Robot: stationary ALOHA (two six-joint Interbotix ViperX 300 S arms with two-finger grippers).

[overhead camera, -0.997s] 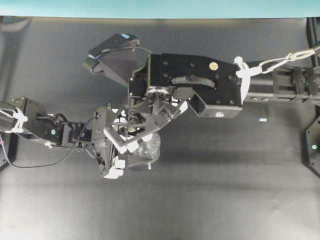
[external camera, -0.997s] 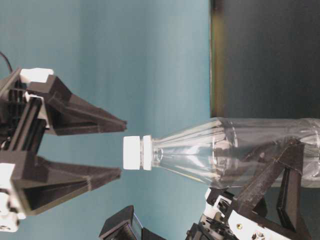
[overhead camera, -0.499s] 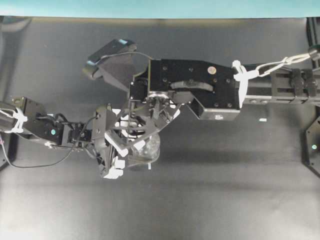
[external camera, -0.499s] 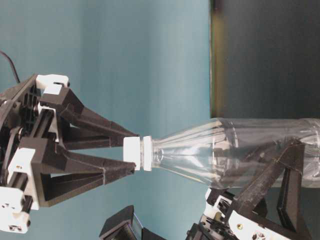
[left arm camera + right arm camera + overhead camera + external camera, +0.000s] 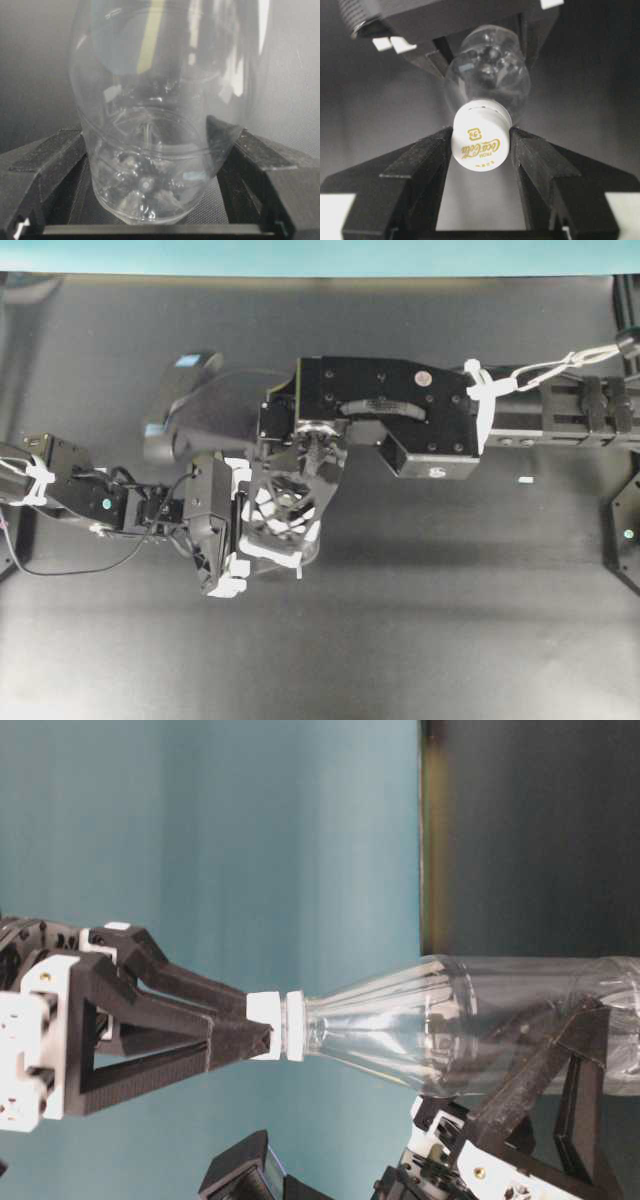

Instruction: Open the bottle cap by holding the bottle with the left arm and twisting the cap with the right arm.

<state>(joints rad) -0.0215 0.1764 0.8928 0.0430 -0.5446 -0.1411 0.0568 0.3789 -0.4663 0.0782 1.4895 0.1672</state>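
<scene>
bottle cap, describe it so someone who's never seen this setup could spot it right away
Find the clear plastic bottle clamped low on its body by the left gripper. Follow it up the narrowing neck to the tip, where the right gripper pinches from both sides. The bottle cap is the small round white piece there, gold lettering on top, the only opaque part of the bottle.

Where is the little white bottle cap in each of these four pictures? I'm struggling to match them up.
Overhead: not clearly visible; the right gripper covers it.
Table-level: the bottle cap is left of middle, pinched between black fingers.
Left wrist: not in it; only the bottle's lower body and base show.
Right wrist: centre, gold lettering on top.
Shared landmark: the clear bottle, visible in every view.
</scene>
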